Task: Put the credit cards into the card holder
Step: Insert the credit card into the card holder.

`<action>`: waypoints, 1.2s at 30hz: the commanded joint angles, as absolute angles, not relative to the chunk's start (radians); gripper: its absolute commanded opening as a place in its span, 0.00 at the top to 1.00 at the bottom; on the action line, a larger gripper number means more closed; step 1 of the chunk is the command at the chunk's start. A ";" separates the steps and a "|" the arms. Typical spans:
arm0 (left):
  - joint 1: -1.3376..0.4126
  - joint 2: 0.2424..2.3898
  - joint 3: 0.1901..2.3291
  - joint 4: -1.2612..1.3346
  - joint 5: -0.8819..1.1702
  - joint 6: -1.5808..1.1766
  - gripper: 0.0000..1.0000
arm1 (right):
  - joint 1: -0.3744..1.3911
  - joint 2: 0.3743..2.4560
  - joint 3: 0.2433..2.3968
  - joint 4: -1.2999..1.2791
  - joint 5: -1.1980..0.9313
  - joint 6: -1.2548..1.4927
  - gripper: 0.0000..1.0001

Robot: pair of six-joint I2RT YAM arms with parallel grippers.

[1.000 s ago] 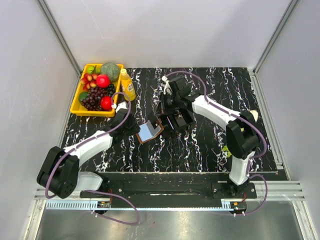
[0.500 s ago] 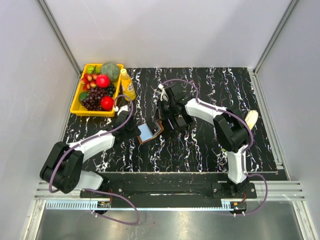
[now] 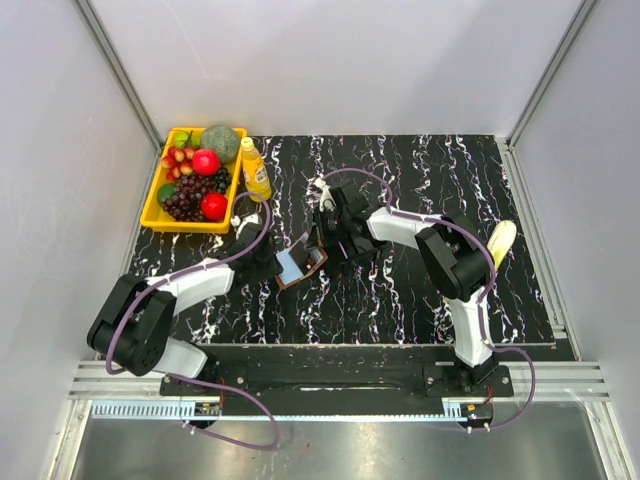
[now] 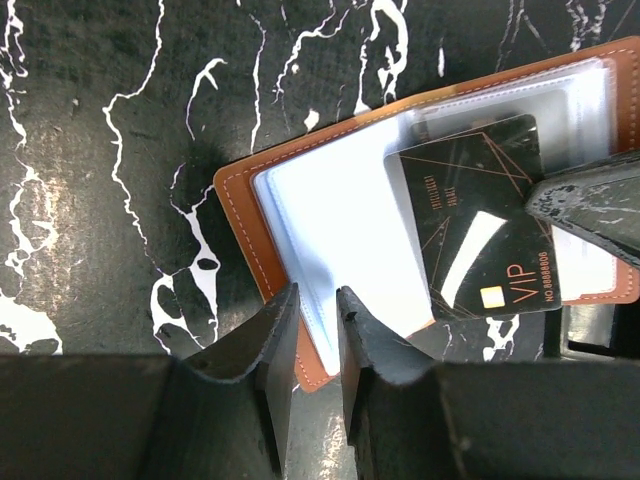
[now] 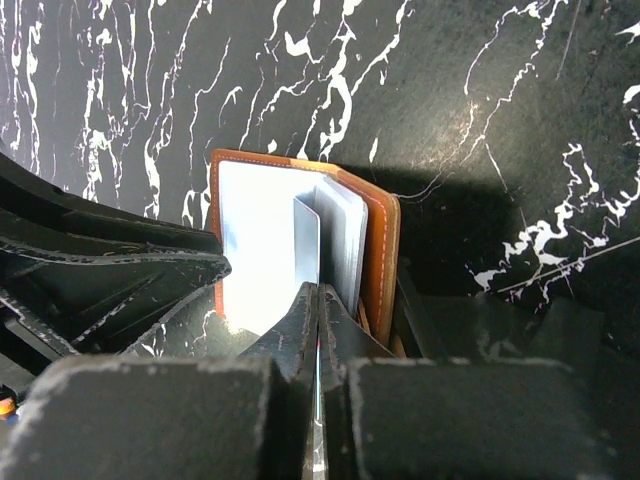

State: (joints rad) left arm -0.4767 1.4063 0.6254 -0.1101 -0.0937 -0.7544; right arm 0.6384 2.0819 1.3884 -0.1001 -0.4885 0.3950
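- My left tool [image 4: 317,325] rests on the near leather edge of the card holder [image 4: 240,215], which lies open on the black marbled table [image 4: 100,150] between my two arms
- My right tool [image 5: 318,300] is pinched tight on a black VIP card [image 4: 470,210], held over the holder's clear sleeves [image 4: 340,230]

Bright, even light; white glare inside the card holder [image 4: 330,230]; soft shadows.

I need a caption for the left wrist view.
Left gripper rests on the open card holder; right gripper holds a black VIP card over it.
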 commanded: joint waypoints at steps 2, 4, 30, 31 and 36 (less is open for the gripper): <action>-0.474 1.424 0.617 -0.071 -0.107 -0.776 0.74 | 0.641 2.094 1.348 -0.018 -0.402 0.423 1.00; -0.474 1.431 0.617 -0.069 -0.110 -0.773 0.74 | 0.641 2.082 1.327 -0.009 -0.367 0.445 1.00; -0.474 1.451 0.609 -0.035 -0.084 -0.792 0.75 | 0.750 2.059 1.253 -0.026 -0.242 0.483 0.94; -0.474 1.451 0.607 -0.035 -0.084 -0.792 0.75 | 0.755 2.062 1.259 -0.035 -0.255 0.476 0.94; -0.472 1.450 0.612 -0.037 -0.091 -0.792 0.75 | 0.772 2.046 1.264 -0.045 -0.342 0.460 0.93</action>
State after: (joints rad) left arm -0.4759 1.4429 0.6147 -0.0589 -0.0937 -0.7795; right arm 0.7414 2.0674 1.2839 0.0559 -0.2687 0.5083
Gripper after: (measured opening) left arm 0.259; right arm 0.067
